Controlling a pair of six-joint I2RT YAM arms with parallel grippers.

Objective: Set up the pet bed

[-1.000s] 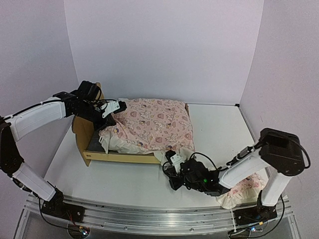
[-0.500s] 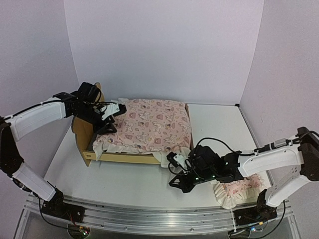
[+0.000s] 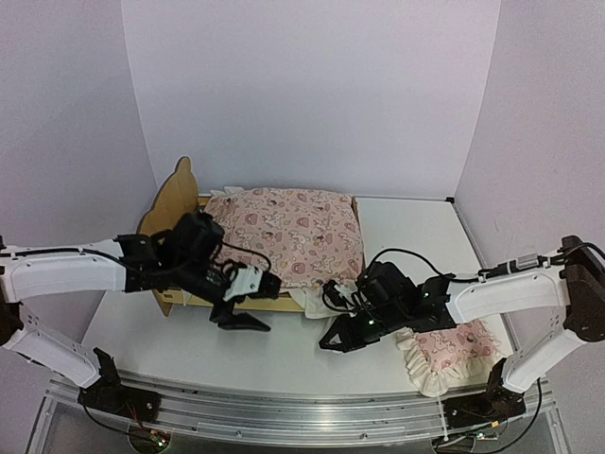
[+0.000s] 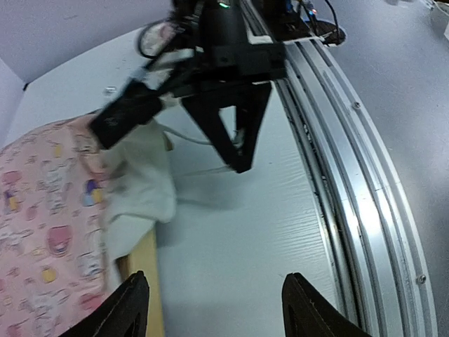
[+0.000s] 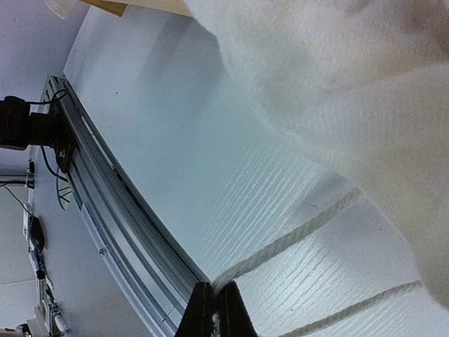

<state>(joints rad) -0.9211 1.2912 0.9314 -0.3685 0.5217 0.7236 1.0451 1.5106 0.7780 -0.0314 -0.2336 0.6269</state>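
The pet bed point(image 3: 176, 196) stands at the left-centre of the table, its plywood headboard to the left. The pink heart-print mattress point(image 3: 295, 230) lies on it, and its white ruffle point(image 3: 312, 300) hangs over the front corner at the foot end. My left gripper point(image 3: 240, 318) hovers open in front of the bed's near rail point(image 4: 145, 279), with only bare table between its fingertips point(image 4: 132, 303). My right gripper point(image 3: 333, 341) is low over the table, right of the left one, shut on a white cord point(image 5: 282, 241) that runs from the ruffle point(image 5: 337, 91).
A small pink ruffled pillow point(image 3: 456, 351) lies at the front right beside the right arm. The aluminium base rail point(image 3: 284, 413) runs along the near edge of the table. White walls close in the back and both sides.
My left gripper let go of the mattress at the headboard end, opened and swung down to the front of the bed. The mattress settled flat. My right gripper shifted slightly, still shut.
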